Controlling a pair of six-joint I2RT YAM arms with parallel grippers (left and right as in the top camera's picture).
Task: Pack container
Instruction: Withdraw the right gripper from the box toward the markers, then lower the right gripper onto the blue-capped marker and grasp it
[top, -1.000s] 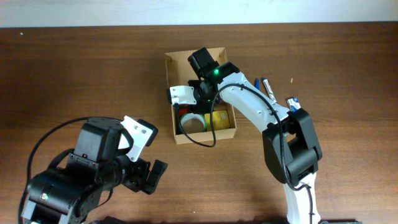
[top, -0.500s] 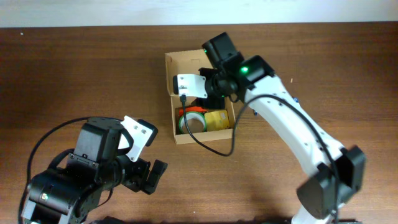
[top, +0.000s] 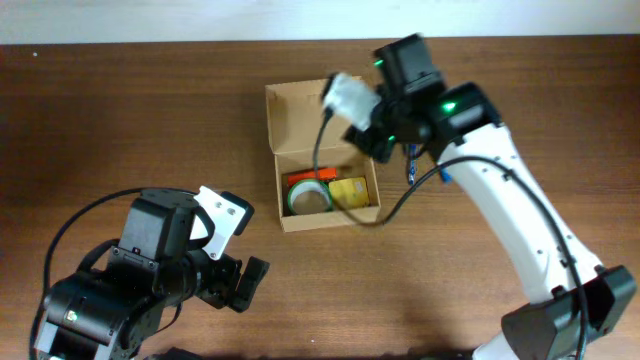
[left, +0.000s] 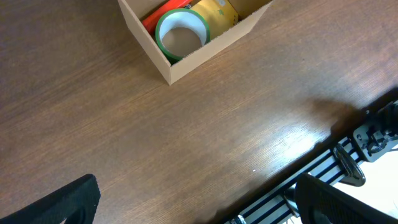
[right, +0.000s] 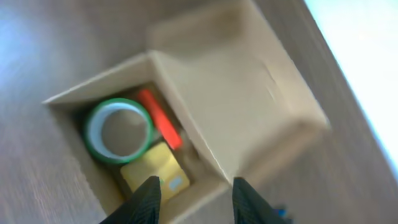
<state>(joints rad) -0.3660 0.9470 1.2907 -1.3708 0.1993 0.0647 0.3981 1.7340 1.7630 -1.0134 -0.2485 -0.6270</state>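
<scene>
The container (top: 322, 215) is a tan cardboard box at the table's middle, with its flap lid (top: 300, 115) laid open toward the back. Inside lie a green tape roll (top: 308, 197), a yellow pad (top: 349, 192) and an orange-red marker (top: 300, 178). My right gripper (top: 372, 138) hovers above the box's right rear edge. In the right wrist view its fingers (right: 148, 199) stand apart over the box corner by the yellow pad (right: 155, 171), holding nothing. My left gripper (top: 245, 282) is open near the front left, well short of the container (left: 186, 59).
Blue pens (top: 409, 165) lie on the table just right of the box, partly under my right arm. The table's front edge (left: 323, 146) runs close to my left gripper (left: 199, 205), with metal rails beyond it.
My right arm has pulled up and out of the box and swung right and toward the back. The box contents now show uncovered. The left arm has not moved.
</scene>
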